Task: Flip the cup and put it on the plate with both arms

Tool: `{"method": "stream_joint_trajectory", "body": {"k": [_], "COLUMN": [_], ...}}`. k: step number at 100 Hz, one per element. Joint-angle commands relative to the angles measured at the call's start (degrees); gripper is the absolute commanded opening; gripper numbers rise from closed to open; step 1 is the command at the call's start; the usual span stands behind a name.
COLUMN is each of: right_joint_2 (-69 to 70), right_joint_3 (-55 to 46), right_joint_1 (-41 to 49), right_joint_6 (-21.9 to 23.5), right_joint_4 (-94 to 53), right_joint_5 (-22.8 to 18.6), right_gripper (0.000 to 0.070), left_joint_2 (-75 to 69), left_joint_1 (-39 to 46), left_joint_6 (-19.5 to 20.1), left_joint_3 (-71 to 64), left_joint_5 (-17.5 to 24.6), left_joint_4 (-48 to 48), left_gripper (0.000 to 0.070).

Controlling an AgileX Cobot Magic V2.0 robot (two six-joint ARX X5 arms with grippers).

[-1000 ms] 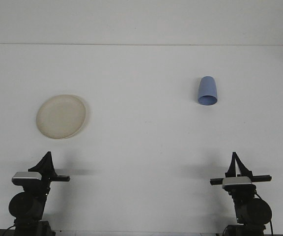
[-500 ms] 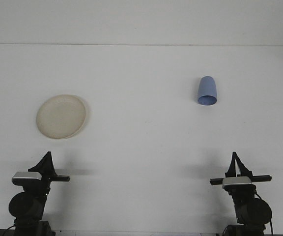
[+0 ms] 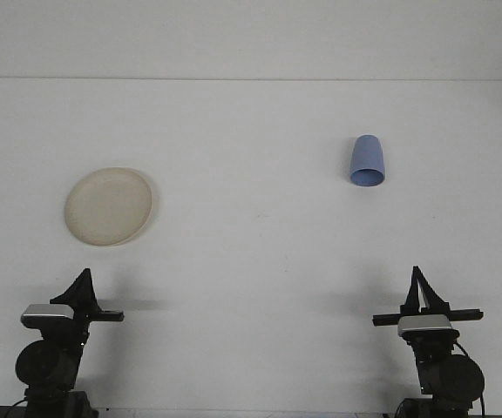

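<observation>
Blue cup (image 3: pixel 368 161): on its side on the white table (image 3: pixel 251 244), wide mouth to the near edge, far right of centre, well ahead of my right gripper (image 3: pixel 419 287).
Cream plate (image 3: pixel 109 206): flat on the table at the left, bare, well apart from the cup and nearer my left gripper (image 3: pixel 83 289).
Left gripper: parked low at the near edge, pointing forward; whether its fingers are parted or closed I cannot tell from this angle.
Right gripper: parked low at the near right edge; its fingers rise to one dark point, and I cannot tell if a gap lies between them.
Change in the last second: almost none; my right arm's base has shifted a hair, the left has not moved, and cup and plate lie exactly where they were.
Meaning for the task: by my judgement nothing is begun; the reach for the cup, the flip and the hand-over toward the plate all remain.
</observation>
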Motion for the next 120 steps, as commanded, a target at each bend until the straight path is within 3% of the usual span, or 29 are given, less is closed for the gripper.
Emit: {"method": "stream_joint_trajectory", "body": {"k": [1, 17, 28, 44, 64, 83, 87, 92, 98, 102, 120], "right_joint_2": [0.0, 0.0, 0.0, 0.0, 4.4, 21.6, 25.5, 29.9, 36.1, 39.8, 54.4], "right_joint_3": [-0.1, -0.1, -0.1, 0.3, 9.2, 23.0, 25.5, 28.2, 31.5, 33.2, 36.1], "right_joint_1": [0.0, 0.0, 0.0, 0.0, 0.0, 0.0, 0.0, 0.0, 0.0, 0.0, 0.0], "right_joint_6": [5.2, 12.6, 14.0, 24.9, 25.5, 23.8, 22.1, 19.7, 17.7, 17.0, 14.8], "right_joint_4": [1.3, 2.2, 3.8, 6.5, -1.9, -7.8, -8.0, -8.2, -8.2, -8.1, -1.4], "right_joint_5": [-0.1, 0.3, 0.5, 0.7, 2.0, 2.5, 1.3, -0.3, -1.9, -2.0, -3.3], "right_gripper": [0.0003, 0.0003, 0.0003, 0.0001, 0.0000, 0.0006, 0.0044, 0.0171, 0.0448, 0.0555, 0.0577], "left_joint_2": [-0.1, -0.1, -0.1, -0.1, -0.1, -0.1, -0.1, -0.1, -0.1, -0.1, -0.1], "left_joint_1": [0.0, 0.0, 0.0, 0.0, 0.0, 0.0, 0.0, 0.0, 0.0, 0.0, 0.0], "left_joint_6": [-0.2, -0.2, -0.2, -0.2, -0.2, -0.2, -0.2, -0.2, -0.2, -0.2, -0.2], "left_joint_3": [-1.1, -1.1, -1.1, -1.1, -1.1, -1.1, -1.1, -1.1, -1.1, -1.1, -1.1], "left_joint_5": [0.0, 0.0, 0.0, 0.0, 0.0, 0.0, 0.0, 0.0, 0.0, 0.0, 0.0], "left_joint_4": [0.5, 0.5, 0.6, 0.5, 0.5, 0.5, 0.5, 0.5, 0.5, 0.5, 0.5], "left_gripper": [0.0015, 0.0014, 0.0015, 0.0015, 0.0015, 0.0015, 0.0015, 0.0015, 0.0015, 0.0015, 0.0015]}}
